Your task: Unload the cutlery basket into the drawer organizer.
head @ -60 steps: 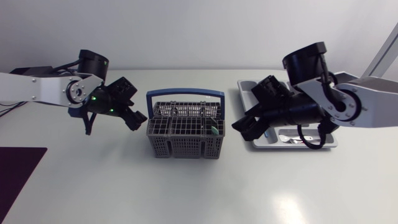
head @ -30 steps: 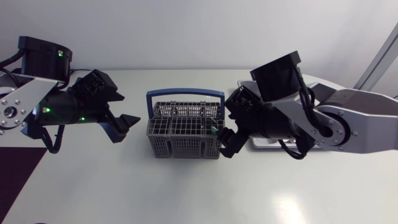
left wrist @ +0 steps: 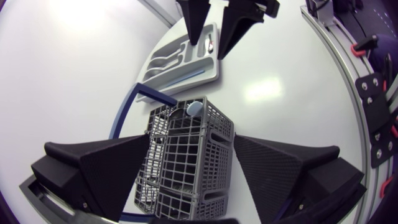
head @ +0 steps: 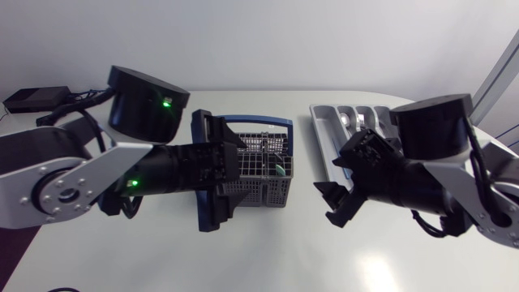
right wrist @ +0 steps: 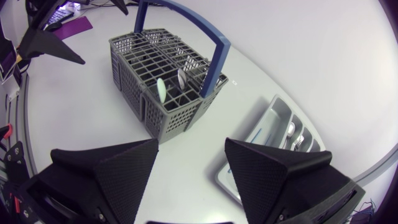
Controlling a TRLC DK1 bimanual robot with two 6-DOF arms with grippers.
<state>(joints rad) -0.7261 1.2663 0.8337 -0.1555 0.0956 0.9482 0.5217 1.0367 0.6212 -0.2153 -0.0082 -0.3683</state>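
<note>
left gripper [left wrist: 191, 140] is straddling the cutlery basket [left wrist: 186, 177] with fingers spread wide, honestly can't tell if they're touching it; right gripper [right wrist: 191, 144] is hanging open and empty just beside it; from above, my arms are hiding part of the basket and the drawer organizer [head: 323, 130]

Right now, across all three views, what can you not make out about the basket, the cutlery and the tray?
Head view: the left arm covers much of the basket.
Right wrist view: the basket's grid walls hide all but the tops of the cutlery, so the kinds are unclear.
Head view: the right arm covers the near part of the tray; its contents are too small to name.
</note>
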